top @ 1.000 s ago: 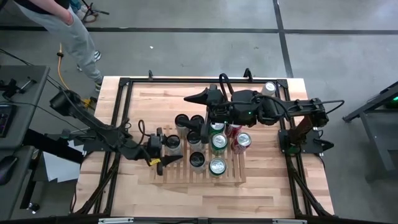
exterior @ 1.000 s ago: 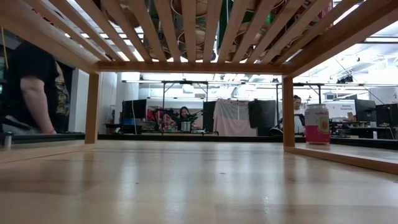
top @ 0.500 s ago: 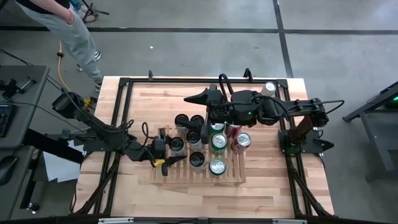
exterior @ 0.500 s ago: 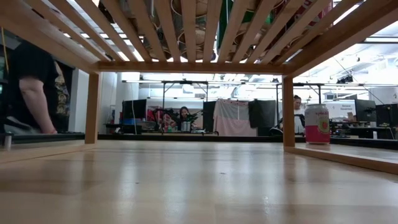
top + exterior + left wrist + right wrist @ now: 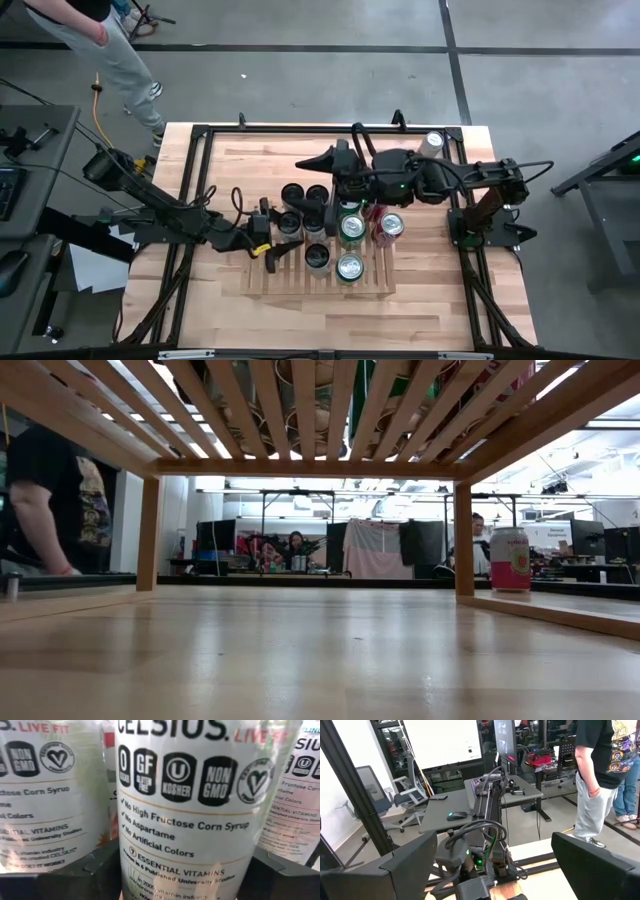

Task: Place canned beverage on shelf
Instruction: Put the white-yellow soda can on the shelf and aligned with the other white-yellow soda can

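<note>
Straddling a white can [image 5: 200, 820] on the shelf [image 5: 365, 282], the left gripper [image 5: 284, 246] shows its fingers [image 5: 280, 875] on either side of the can's base; whether they are clamped on it or loosened cannot be determined. This can stands in the left part of the slatted shelf, next to other dark-topped cans [image 5: 300, 193]. Farther along, green-topped cans [image 5: 351, 228] occupy the shelf's right half. The right gripper [image 5: 312, 158] is raised over the counter [image 5: 240, 170] behind the shelf, fingers spread wide, holding nothing. A lone can [image 5: 432, 141] stands at the counter's far right corner.

Slatted shelf [image 5: 345, 283] sits mid-worktop [image 5: 230, 170], packed with upright cans [image 5: 349, 267], while one lone can [image 5: 433, 141] stands at the far right.
</note>
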